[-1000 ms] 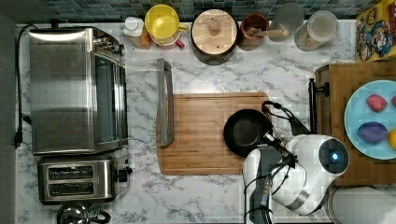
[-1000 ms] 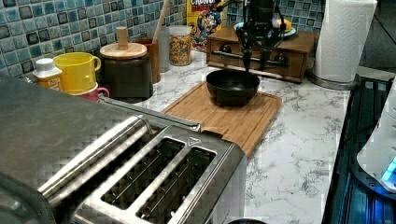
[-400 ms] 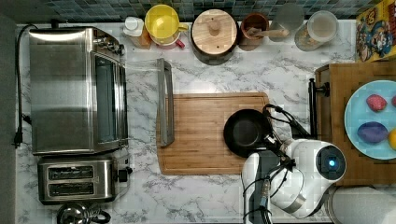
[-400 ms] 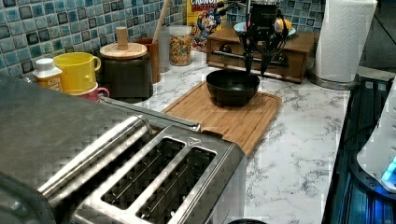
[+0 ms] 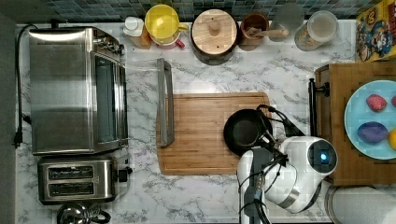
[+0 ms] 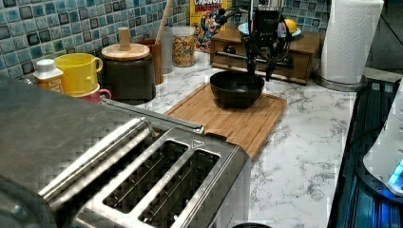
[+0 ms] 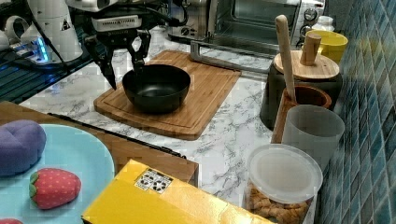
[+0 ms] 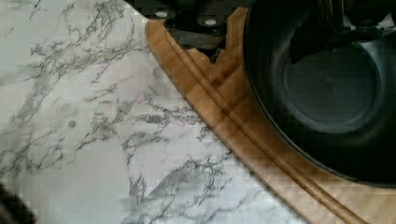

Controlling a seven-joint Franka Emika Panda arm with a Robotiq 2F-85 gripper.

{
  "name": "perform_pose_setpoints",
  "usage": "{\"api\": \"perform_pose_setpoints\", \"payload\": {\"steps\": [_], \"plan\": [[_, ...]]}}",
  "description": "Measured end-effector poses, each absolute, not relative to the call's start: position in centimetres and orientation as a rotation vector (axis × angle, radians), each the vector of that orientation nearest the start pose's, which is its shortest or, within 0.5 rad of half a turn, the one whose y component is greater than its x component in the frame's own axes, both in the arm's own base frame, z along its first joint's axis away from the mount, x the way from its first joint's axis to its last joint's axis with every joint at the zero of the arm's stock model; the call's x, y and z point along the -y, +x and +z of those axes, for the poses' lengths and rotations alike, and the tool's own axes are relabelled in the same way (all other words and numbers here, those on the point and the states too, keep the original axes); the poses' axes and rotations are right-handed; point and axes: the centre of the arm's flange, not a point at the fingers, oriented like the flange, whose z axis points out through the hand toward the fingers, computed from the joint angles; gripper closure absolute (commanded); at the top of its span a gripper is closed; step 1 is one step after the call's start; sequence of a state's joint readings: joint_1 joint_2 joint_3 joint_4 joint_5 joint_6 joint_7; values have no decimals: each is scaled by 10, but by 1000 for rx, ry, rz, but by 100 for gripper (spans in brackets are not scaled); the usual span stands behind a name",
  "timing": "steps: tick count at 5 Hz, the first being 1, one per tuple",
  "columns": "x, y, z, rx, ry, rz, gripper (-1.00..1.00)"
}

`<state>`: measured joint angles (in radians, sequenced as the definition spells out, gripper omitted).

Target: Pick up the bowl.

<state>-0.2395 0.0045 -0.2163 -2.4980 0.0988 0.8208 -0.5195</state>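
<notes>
A round, glossy black bowl [image 5: 244, 132] [image 6: 236, 87] [image 7: 156, 87] [image 8: 334, 88] with a dull grey inner bottom stood upright and empty on a wooden cutting board [image 5: 201, 135], near the top view's right edge of the board.

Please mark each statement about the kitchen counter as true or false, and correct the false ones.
1. The bowl stands on the wooden cutting board. True.
2. The gripper is shut on the bowl's rim. False: its fingers are open, one on each side of the rim, and in the right view the bowl sits flat on the board.
3. The bowl holds a strawberry. False: it is empty; the strawberry lies on the light blue plate.
4. A round wooden lid covers a dark pot at the back of the counter. True.
5. The yellow cup is on the cutting board. False: it stands by the tiled wall, next to the pot.
</notes>
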Motion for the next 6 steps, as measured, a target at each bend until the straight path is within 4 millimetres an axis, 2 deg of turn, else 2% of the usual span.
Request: {"api": "perform_pose_setpoints", "payload": {"steps": [1, 2, 4, 5, 6], "plan": [[192, 409, 254, -1164, -2849, 199, 100], [188, 408, 244, -1164, -2850, 210, 100], [198, 414, 270, -1204, -2826, 74, 100], [199, 414, 276, -1215, -2812, 56, 100], [190, 411, 278, -1210, -2785, 141, 100]]}}
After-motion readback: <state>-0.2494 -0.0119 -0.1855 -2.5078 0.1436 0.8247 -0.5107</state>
